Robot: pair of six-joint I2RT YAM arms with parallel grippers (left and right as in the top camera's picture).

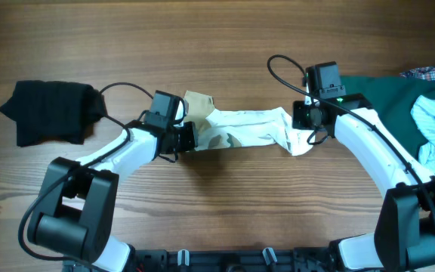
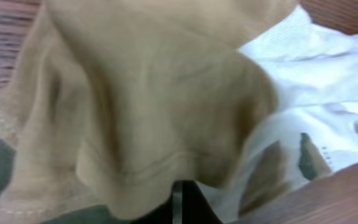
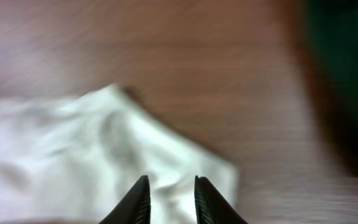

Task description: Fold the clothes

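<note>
Across the wooden table (image 1: 225, 45), the dark green garment (image 1: 387, 94) sprawls at the right edge. Mid-table, the cream-white garment (image 1: 244, 125) lies stretched between both arms, its tan patch bunched at the left end. The black garment (image 1: 47, 113) sits far left. The left gripper (image 2: 180, 200) is just starting to open over tan fabric. The right gripper (image 3: 170, 186) has 2 fingers slightly apart over the white edge, and it's too blurred to tell if it's pinching.
</note>
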